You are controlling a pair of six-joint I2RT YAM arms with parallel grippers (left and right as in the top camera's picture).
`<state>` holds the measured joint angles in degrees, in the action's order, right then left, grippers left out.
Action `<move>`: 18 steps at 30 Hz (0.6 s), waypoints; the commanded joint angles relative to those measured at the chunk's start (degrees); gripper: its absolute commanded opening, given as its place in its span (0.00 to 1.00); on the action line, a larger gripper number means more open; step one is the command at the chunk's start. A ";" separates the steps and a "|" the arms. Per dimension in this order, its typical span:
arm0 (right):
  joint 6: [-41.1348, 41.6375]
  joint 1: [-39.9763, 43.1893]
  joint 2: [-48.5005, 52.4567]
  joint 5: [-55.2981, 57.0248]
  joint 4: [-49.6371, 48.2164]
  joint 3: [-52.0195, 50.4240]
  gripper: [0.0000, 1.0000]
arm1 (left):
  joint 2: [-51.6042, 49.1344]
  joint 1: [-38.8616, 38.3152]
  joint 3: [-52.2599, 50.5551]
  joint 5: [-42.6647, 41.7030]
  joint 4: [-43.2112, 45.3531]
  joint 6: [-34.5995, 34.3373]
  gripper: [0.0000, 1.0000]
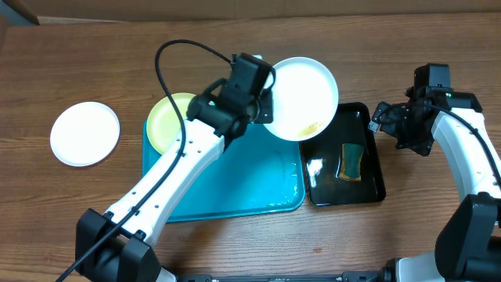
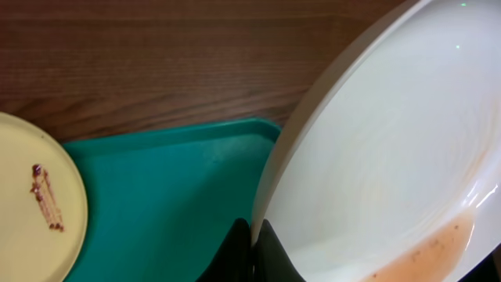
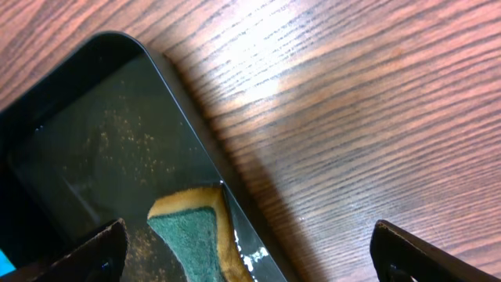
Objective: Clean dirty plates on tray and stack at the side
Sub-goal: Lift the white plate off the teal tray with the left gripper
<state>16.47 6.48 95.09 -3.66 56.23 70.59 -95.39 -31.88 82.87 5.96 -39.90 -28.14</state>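
My left gripper (image 1: 264,100) (image 2: 253,235) is shut on the rim of a white plate (image 1: 301,97) (image 2: 383,164). That plate is lifted and tilted over the turquoise tray's (image 1: 258,180) (image 2: 172,196) far right corner, with an orange smear low on its face. A pale yellow-green plate (image 1: 166,121) (image 2: 31,207) with a small dark smear lies in the tray's far left corner. Another white plate (image 1: 84,133) rests on the table left of the tray. My right gripper (image 1: 383,119) (image 3: 250,251) is open above the black tray's right edge, holding nothing.
A glossy black tray (image 1: 344,157) (image 3: 94,141) stands right of the turquoise one and holds a yellow sponge with a green scouring face (image 1: 351,160) (image 3: 192,231) and some water. A black cable (image 1: 180,55) loops above the left arm.
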 commanded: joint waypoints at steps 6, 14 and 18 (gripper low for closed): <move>0.04 0.02 -0.48 -0.28 -0.42 1.53 1.00 | -3.43 -4.28 1.51 7.54 4.52 -0.98 0.04; 0.04 0.02 -0.48 -0.28 -0.42 1.53 1.00 | -6.19 -7.54 1.51 15.58 7.74 -0.09 0.04; 0.07 0.02 -0.48 -0.28 -0.44 1.53 1.00 | -6.14 -11.06 1.51 22.10 10.34 3.45 0.04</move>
<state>16.47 6.50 95.09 -3.66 56.14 70.59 -101.54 -39.99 82.89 20.38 -31.24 -27.81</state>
